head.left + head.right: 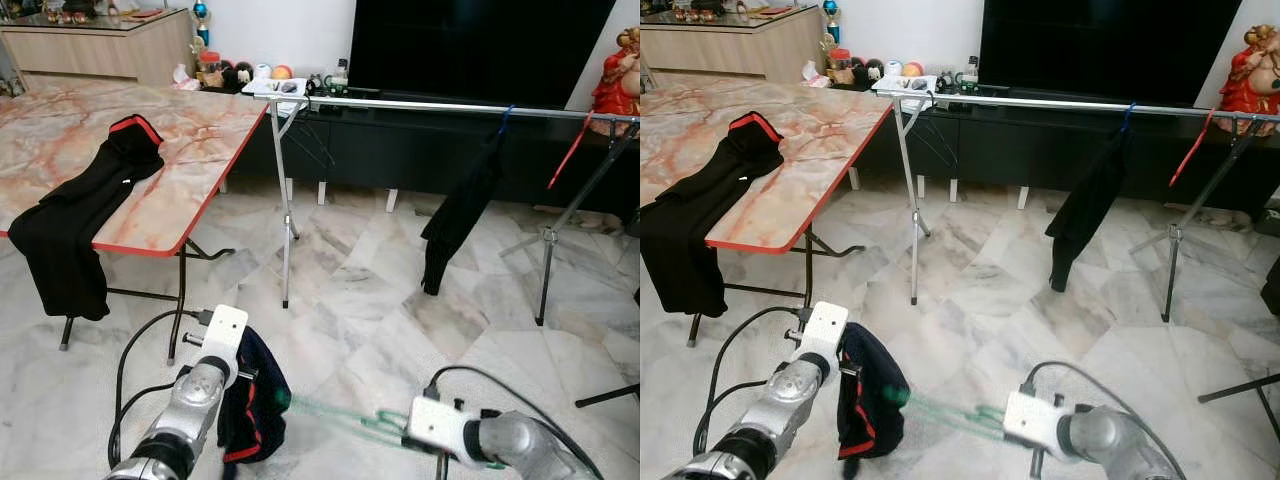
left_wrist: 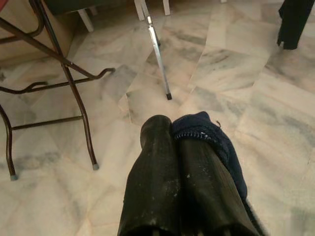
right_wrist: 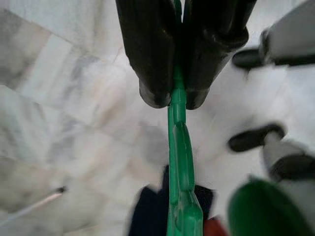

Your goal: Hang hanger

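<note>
Here, 2 grippers are at work low in front of the robot, above the marble floor (image 1: pixel 380 300). The right gripper (image 3: pixel 172 101) has its 2 black fingers pressed together on 1 green hanger (image 3: pixel 179 162), a thin opaque plastic one that looks blurred in the head views. The hanger (image 1: pixel 335 412) stretches between the 2 arms, from the right gripper toward the left one. The left gripper (image 2: pixel 172 142) has its 2 fingers closed on 1 dark navy garment (image 1: pixel 252 410) with a red stripe, which hangs in a bunch from the fingers just beside the hanger's far end.

I count 3 dark garments in all: the held one, 1 black garment (image 1: pixel 85 215) with red trim lying over the edge of the marble-pattern table (image 1: pixel 190 150), and 1 black garment (image 1: pixel 460 215) hanging from the metal clothes rail (image 1: pixel 420 104). On the rail there is also 1 red hanger (image 1: pixel 570 152) and 1 blue hook above the hanging garment. Behind the rail stands 1 large black television (image 1: pixel 480 45). At the rail's left end sits a white tray (image 1: pixel 272 88); what is in it is too small to tell.
</note>
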`<state>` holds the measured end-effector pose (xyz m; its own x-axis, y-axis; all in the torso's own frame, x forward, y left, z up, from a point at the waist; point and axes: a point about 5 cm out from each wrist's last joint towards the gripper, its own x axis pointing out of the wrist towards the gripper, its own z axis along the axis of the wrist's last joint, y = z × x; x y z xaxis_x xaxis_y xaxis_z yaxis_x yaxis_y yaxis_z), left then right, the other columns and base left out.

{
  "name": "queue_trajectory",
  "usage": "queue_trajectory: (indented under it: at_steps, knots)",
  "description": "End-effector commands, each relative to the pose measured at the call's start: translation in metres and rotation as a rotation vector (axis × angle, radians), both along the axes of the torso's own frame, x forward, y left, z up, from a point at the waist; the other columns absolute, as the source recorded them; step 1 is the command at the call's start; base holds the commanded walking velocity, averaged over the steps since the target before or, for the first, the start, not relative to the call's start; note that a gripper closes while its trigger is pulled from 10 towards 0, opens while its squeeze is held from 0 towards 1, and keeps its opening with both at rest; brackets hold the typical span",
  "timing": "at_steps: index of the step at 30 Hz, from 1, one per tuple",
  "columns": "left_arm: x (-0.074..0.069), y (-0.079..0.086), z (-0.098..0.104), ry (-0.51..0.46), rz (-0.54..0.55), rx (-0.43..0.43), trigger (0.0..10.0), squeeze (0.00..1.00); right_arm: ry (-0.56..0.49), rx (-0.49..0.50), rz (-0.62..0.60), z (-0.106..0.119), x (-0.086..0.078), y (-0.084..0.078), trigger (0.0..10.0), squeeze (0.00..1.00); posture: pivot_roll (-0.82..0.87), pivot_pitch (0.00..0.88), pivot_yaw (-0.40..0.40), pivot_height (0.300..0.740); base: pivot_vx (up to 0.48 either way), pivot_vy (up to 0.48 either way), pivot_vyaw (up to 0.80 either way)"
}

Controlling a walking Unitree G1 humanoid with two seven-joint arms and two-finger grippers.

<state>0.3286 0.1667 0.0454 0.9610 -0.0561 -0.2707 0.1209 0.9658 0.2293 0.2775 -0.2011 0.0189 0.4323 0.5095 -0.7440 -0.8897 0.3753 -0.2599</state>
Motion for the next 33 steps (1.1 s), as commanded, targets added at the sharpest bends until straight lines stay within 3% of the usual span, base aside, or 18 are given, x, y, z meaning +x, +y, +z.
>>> queue_trajectory:
  at_steps: [1,5,6,7,8,9,10,11,12,13,16,18,19,21,33]
  knots:
    - [0.003,0.002,0.012,-0.086,-0.014,-0.014,0.0,0.0,-0.025,0.063,-0.084,0.003,0.003,-0.002,0.0,0.0,0.09,0.008,-0.033,0.74,0.0,0.0,0.0]
    - [-0.001,0.0,0.029,-0.25,0.006,-0.141,0.0,0.0,-0.052,0.173,-0.369,-0.012,-0.002,-0.007,0.0,0.0,0.09,0.013,-0.032,0.74,0.0,0.0,0.0]
    - [-0.001,0.0,0.029,-0.25,0.006,-0.141,0.0,0.0,-0.052,0.173,-0.369,-0.012,-0.002,-0.007,0.0,0.0,0.09,0.013,-0.032,0.74,0.0,0.0,0.0]
    - [-0.003,-0.001,0.034,-0.291,0.031,-0.214,0.0,0.0,-0.051,0.213,-0.535,-0.024,-0.007,-0.007,5.4,0.0,0.1,0.015,-0.029,0.74,0.0,0.0,0.0]
    - [-0.005,-0.002,0.036,-0.304,0.037,-0.241,0.0,0.0,-0.047,0.223,-0.602,-0.028,-0.009,-0.007,8.3,0.0,0.1,0.016,-0.027,0.74,0.0,0.0,0.0]
    - [-0.005,-0.002,0.036,-0.304,0.037,-0.241,0.0,0.0,-0.047,0.223,-0.602,-0.028,-0.009,-0.007,8.3,0.0,0.1,0.016,-0.027,0.74,0.0,0.0,0.0]
    - [-0.007,-0.007,0.04,-0.327,0.023,-0.282,1.2,0.0,-0.04,0.238,-0.727,-0.038,-0.016,-0.007,10.0,0.0,0.11,0.019,-0.023,0.74,0.0,0.0,0.0]
    - [-0.01,-0.01,0.042,-0.341,0.017,-0.301,6.7,0.0,-0.037,0.259,-0.808,-0.044,-0.021,-0.006,10.0,0.0,0.11,0.018,-0.02,0.74,0.0,0.0,0.0]
    - [-0.011,-0.012,0.043,-0.35,0.013,-0.313,6.7,0.0,-0.033,0.273,-0.861,-0.048,-0.024,-0.006,10.0,0.0,0.11,0.017,-0.019,0.74,0.0,0.0,0.0]
    - [-0.014,-0.015,0.045,-0.36,0.003,-0.338,10.0,0.0,-0.033,0.294,-0.921,-0.052,-0.027,-0.004,10.0,0.0,0.11,0.016,-0.016,0.74,0.0,0.0,0.0]
    - [-0.024,-0.024,0.049,-0.381,-0.04,-0.377,10.0,0.0,0.003,0.347,-1.129,-0.065,-0.043,-0.003,10.0,0.0,0.11,0.013,-0.003,0.74,0.0,0.0,0.0]
    - [-0.03,-0.031,0.053,-0.391,-0.076,-0.392,10.0,0.0,0.035,0.332,-1.261,-0.076,-0.057,-0.005,10.0,0.0,0.12,0.009,0.001,0.74,0.0,0.0,0.0]
    - [-0.03,-0.031,0.053,-0.391,-0.076,-0.392,10.0,0.0,0.035,0.332,-1.261,-0.076,-0.057,-0.005,10.0,0.0,0.12,0.009,0.001,0.74,0.0,0.0,0.0]
    - [-0.032,-0.031,0.06,-0.392,-0.079,-0.415,10.0,0.0,0.07,0.336,-1.387,-0.085,-0.07,-0.006,10.0,0.0,0.13,0.006,0.002,0.74,0.0,0.0,0.0]
    - [-0.045,-0.016,0.071,-0.374,-0.032,-0.451,10.0,0.0,0.093,0.328,-1.475,-0.094,-0.086,-0.002,10.0,0.0,0.13,0.0,0.032,0.74,0.0,0.0,0.0]
